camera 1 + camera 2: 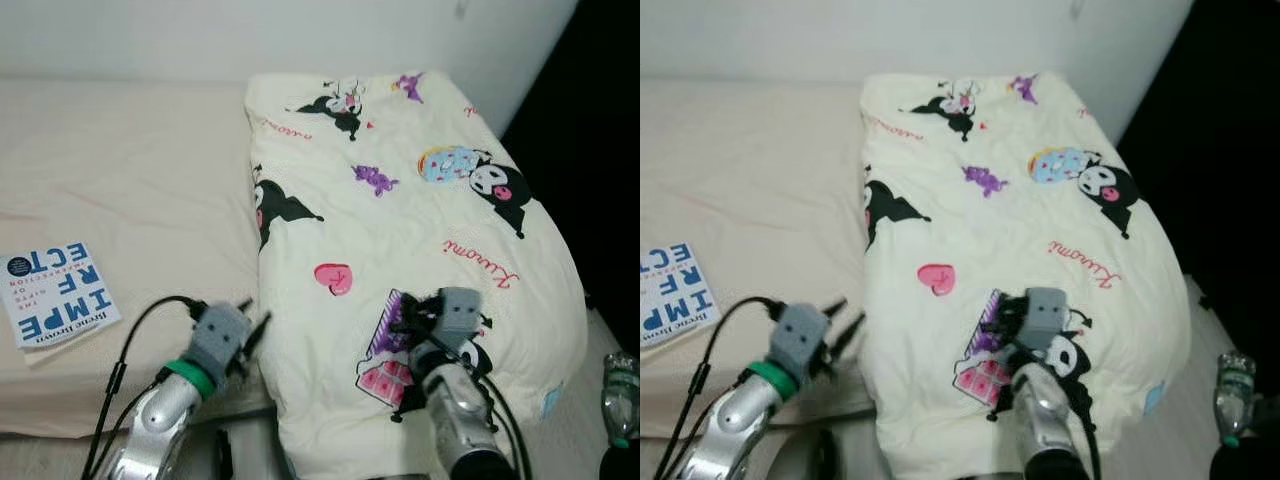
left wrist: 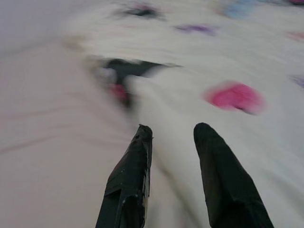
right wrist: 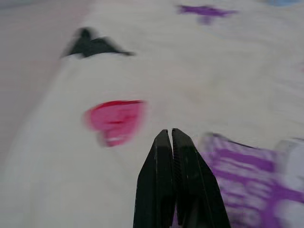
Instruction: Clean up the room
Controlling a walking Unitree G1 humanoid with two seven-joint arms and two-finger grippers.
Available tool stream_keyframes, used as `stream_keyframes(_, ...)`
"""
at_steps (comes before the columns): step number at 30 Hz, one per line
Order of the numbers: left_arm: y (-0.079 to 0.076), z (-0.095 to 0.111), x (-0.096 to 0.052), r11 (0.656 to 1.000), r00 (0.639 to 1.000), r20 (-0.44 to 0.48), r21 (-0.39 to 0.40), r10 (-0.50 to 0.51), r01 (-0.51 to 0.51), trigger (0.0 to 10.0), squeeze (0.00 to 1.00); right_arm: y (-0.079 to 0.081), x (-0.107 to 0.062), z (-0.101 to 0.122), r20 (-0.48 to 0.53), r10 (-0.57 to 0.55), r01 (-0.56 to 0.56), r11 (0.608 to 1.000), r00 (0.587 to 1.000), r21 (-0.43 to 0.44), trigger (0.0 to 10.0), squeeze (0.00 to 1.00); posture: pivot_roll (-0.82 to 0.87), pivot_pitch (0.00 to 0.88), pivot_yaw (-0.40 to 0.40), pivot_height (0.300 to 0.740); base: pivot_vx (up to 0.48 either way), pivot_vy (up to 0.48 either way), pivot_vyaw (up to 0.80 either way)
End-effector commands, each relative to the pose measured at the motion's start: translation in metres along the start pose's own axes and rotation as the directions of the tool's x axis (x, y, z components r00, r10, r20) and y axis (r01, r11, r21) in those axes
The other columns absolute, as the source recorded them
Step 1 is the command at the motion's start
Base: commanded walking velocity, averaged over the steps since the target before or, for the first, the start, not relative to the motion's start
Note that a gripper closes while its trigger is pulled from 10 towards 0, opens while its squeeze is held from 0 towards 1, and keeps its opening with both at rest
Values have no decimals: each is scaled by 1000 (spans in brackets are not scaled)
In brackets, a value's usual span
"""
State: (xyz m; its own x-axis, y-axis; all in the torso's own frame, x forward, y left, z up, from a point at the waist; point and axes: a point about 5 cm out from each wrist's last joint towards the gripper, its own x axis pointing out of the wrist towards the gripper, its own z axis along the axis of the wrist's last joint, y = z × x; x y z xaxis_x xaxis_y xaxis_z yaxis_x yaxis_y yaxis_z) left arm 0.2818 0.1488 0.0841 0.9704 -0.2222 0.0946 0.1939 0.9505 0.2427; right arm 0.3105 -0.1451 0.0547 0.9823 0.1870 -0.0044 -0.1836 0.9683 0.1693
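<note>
A cream quilt (image 1: 400,200) printed with cartoon figures, pink hearts and red script lies folded on the right half of a beige bed (image 1: 130,180). My left gripper (image 1: 255,330) is open at the quilt's near left edge, its two black fingers (image 2: 137,166) spread just off the fabric. My right gripper (image 1: 402,315) moves above the quilt near its front end, over a purple and pink print (image 1: 385,360). In the right wrist view its fingers (image 3: 164,190) are pressed shut, with no fabric seen between them.
A white book with blue letters (image 1: 55,295) lies on the bed at the left. A clear plastic bottle (image 1: 620,395) stands low at the right, beside the bed. A white wall runs behind the bed; the far right is dark.
</note>
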Motion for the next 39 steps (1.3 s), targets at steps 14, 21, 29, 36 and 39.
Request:
stream_keyframes(14, -5, -11, 6, 960, 953, -130, -26, 274, -280, 10000, 0, 13, -5, -6, -2, 7, -7, 1000, 1000, 11, 10000, 0, 24, 16, -32, 650, 0, 0, 0)
stream_keyframes(21, -12, -13, 5, 964, 955, -148, -37, 256, -264, 10000, 0, 10, -8, -7, -4, -12, 12, 1000, 1000, 9, 10000, 0, 22, 7, -26, 670, 0, 0, 0)
stream_keyframes(29, -17, -12, 2, 967, 960, -138, -38, 246, -253, 10000, 0, 7, -9, -9, -17, -31, 31, 999, 999, 10, 10000, 0, 26, 4, -26, 700, 0, 0, 0)
stream_keyframes(36, -17, -15, 0, 970, 960, -153, -33, 234, -241, 10000, 0, 5, -9, -10, -27, -43, 44, 999, 999, 5, 10000, 0, 29, 0, -27, 720, 0, 0, 0)
stream_keyframes(39, -17, -16, -2, 971, 960, -160, -30, 230, -237, 10000, 0, 4, -10, -11, -31, -52, 52, 999, 998, 5, 10000, 0, 29, 0, -27, 730, 0, 0, 0)
